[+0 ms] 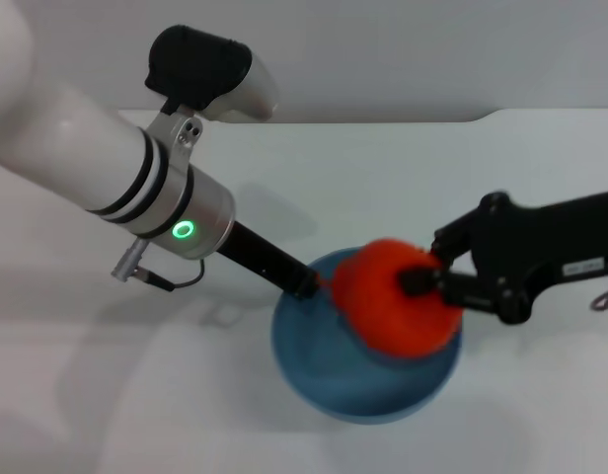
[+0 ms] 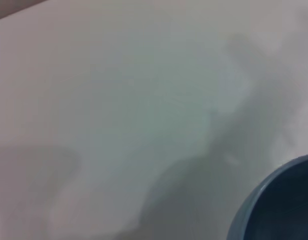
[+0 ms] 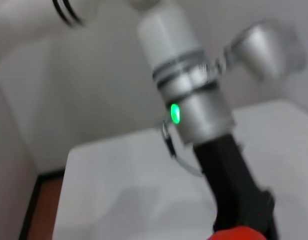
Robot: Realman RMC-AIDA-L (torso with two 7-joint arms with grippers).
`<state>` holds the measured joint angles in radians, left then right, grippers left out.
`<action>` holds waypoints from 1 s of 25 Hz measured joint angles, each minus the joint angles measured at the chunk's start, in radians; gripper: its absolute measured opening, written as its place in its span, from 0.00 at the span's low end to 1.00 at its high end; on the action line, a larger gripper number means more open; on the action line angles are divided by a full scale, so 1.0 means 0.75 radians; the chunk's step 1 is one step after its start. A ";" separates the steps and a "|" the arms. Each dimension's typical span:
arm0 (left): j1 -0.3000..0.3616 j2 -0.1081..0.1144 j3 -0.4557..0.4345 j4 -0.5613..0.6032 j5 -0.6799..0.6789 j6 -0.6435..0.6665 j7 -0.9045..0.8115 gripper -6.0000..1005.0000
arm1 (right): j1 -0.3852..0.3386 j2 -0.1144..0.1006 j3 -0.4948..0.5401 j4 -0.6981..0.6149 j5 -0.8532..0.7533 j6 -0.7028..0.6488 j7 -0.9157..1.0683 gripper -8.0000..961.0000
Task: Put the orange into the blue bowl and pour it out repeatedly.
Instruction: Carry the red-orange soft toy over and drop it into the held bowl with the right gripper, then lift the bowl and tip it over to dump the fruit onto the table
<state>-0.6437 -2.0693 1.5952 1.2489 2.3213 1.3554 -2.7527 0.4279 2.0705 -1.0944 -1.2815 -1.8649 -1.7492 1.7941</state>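
While our right gripper (image 1: 422, 281) clamps the orange (image 1: 393, 311), a bright red-orange lump, over the glossy light-blue bowl (image 1: 324, 370), our left gripper (image 1: 309, 286) meets the bowl's far-left rim; we cannot tell its finger state. The white table (image 1: 107, 395) meets a pale wall (image 1: 383, 49).

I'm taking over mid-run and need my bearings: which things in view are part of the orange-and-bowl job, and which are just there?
Part of the job:
- orange, held by the right gripper above the bowl
- blue bowl, held up off the table by the left gripper at its rim

Just there:
- white table; nothing lies on it in these views
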 joint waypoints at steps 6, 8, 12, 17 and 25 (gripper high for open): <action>-0.007 0.005 -0.013 0.014 -0.019 -0.005 -0.001 0.00 | 0.039 0.002 -0.077 0.026 -0.186 0.018 0.082 0.07; -0.005 0.007 -0.020 0.016 -0.018 -0.007 -0.001 0.00 | 0.029 0.005 -0.058 0.002 -0.181 0.020 0.086 0.28; 0.012 0.011 -0.041 0.018 -0.006 -0.059 0.007 0.00 | 0.018 0.007 0.012 -0.031 -0.179 0.023 0.128 0.40; 0.104 0.014 -0.088 0.088 0.068 -0.213 0.025 0.00 | -0.012 0.003 0.236 -0.027 -0.158 0.033 0.240 0.46; 0.415 0.013 -0.043 0.390 0.066 -0.612 0.224 0.00 | -0.091 -0.002 0.558 0.034 -0.303 0.022 0.247 0.46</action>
<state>-0.3326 -2.0595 1.5627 1.5412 2.3710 0.8963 -2.5844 0.3595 2.0693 -0.6759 -1.2560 -2.0920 -1.7326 1.9794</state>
